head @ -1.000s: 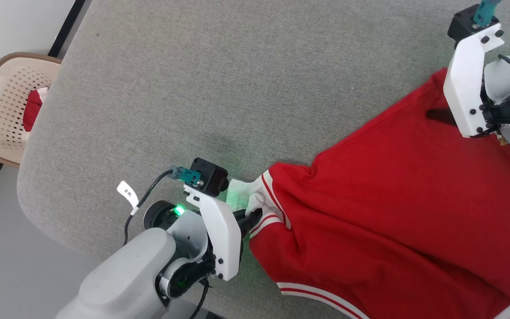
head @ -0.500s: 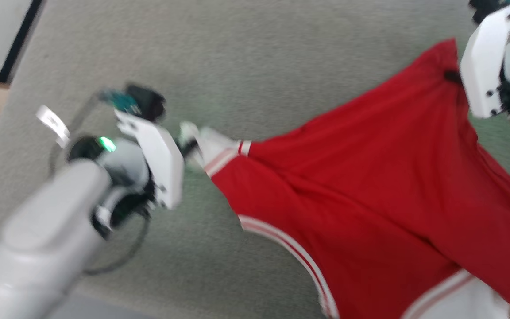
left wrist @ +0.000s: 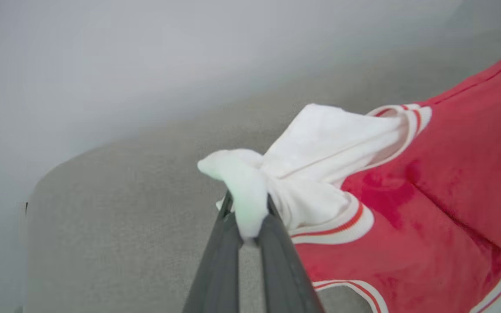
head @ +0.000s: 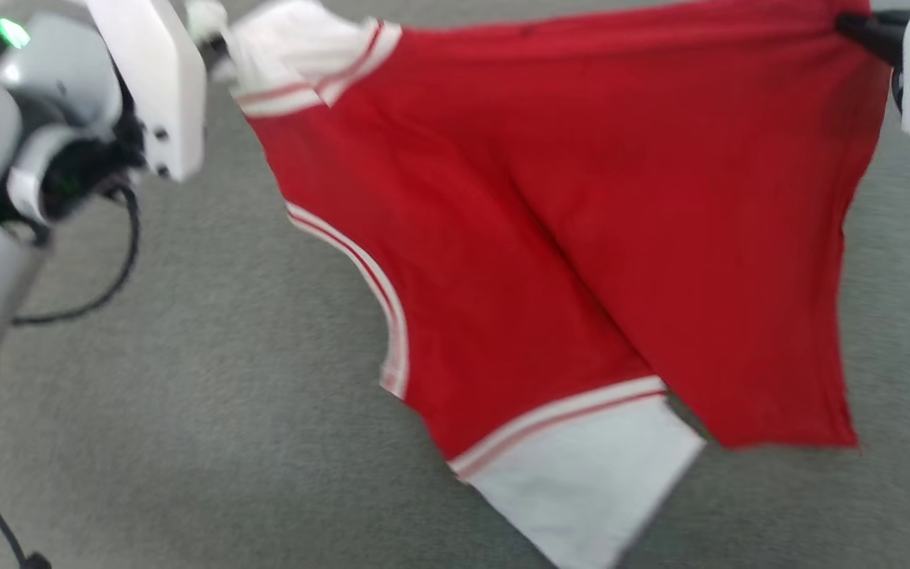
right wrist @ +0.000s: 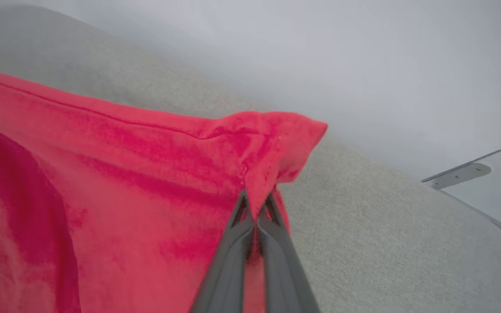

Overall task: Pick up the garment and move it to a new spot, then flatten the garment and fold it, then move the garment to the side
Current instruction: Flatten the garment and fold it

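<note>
Head view: the garment [head: 581, 197] hangs as a red sheet stretched between the two grippers, above the grey padded surface [head: 186, 411]. The left gripper [head: 214, 49] sits at about 10 o'clock in the picture and pinches a bunched white sleeve [head: 289, 47]. The right gripper [head: 866, 32] at 2 o'clock is clamped on the red top corner. A second white sleeve [head: 589, 482] with striped trim dangles toward 6 o'clock. The view is blurred. A black cable [head: 107, 276] loops below the left wrist at 9 o'clock.

Left wrist view: the left gripper [left wrist: 248, 217] has its two dark fingers [left wrist: 215, 269] closed on a wad of white sleeve cloth. The red body of the garment [left wrist: 450, 174] spreads away toward 3 o'clock, over the grey surface [left wrist: 124, 195].

Right wrist view: the right gripper [right wrist: 257, 213] has its fingers [right wrist: 228, 261] pressed together on a red corner of the garment [right wrist: 124, 174]. The cloth runs off toward 9 o'clock, with the grey surface [right wrist: 385, 243] behind it at 3 o'clock.
</note>
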You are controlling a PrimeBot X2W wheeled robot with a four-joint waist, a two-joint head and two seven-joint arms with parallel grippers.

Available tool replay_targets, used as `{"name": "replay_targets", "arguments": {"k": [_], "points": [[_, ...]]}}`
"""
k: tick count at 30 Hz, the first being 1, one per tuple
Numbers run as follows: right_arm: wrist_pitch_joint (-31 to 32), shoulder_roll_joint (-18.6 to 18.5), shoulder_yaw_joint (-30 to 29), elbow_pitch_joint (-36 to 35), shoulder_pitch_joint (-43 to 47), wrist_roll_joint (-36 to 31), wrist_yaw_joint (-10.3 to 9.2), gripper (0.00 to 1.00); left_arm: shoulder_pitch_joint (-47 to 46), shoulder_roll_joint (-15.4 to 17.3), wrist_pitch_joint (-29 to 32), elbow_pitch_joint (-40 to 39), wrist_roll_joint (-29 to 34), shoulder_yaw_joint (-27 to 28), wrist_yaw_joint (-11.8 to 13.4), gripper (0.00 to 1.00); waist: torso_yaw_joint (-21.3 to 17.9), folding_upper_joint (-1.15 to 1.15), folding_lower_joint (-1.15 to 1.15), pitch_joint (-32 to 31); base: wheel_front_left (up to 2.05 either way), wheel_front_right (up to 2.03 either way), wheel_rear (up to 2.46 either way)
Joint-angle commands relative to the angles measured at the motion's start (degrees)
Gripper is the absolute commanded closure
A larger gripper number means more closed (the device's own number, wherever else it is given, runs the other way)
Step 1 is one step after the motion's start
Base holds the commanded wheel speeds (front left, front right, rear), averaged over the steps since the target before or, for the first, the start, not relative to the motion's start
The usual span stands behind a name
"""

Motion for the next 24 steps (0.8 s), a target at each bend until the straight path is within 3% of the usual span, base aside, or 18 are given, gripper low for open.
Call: {"name": "replay_targets", "arguments": {"k": [1, 8, 12, 16, 21, 22, 24], "points": [[-0.44, 0.06, -0.41, -0.1, -0.43, -0.54, -0.04, 1.0, -1.06, 0.58, 0.39, 0.53, 0.3, 0.27, -0.02, 1.0, -2.13, 0.0, 0.0, -1.78, 0.0, 0.0, 0.0], [-1.09, 0.88, -3.36, -1.89, -0.54, -2.28, -0.04, 1.0, -7.66, 0.1, 2.52, 5.39, 1.73, 0.22, -1.37, 1.0, -5.73, 0.0, 0.0, -4.69, 0.0, 0.0, 0.0], [-3.31, 1.92, -5.06, -1.18, -1.72, -5.29, -0.04, 1.0, -11.83, -1.07, -0.46, 9.13, 4.3, 0.01, -2.73, 1.0, -6.91, 0.0, 0.0, -4.7, 0.0, 0.0, 0.0], [-8.42, 4.33, -6.46, 1.33, -4.27, -8.4, -0.05, 1.0, -17.01, -3.2, -7.04, 14.25, 7.96, 0.36, -4.06, 1.0, -7.67, 0.0, 0.0, -2.89, 0.0, 0.0, 0.0], [-16.95, 7.77, -6.48, 7.5, -10.04, -12.96, -0.05, 1.0, -25.27, -6.31, -18.64, 22.19, 12.88, 1.46, -3.54, 1.0, -8.35, 0.0, 0.0, 0.71, 0.0, 0.0, 0.0], [-21.46, 8.93, -6.55, 10.49, -13.25, -15.15, -0.05, 1.0, -29.03, -7.54, -24.39, 24.91, 15.58, 1.4, -3.56, 1.0, -8.44, 0.0, 0.0, 2.23, 0.0, 0.0, 0.0], [-27.45, 10.13, -6.91, 13.22, -16.36, -17.92, -0.05, 1.0, -32.61, -8.75, -29.71, 28.07, 18.05, 1.38, -3.02, 1.0, -8.46, 0.0, 0.0, 3.51, 0.0, 0.0, 0.0]]}}
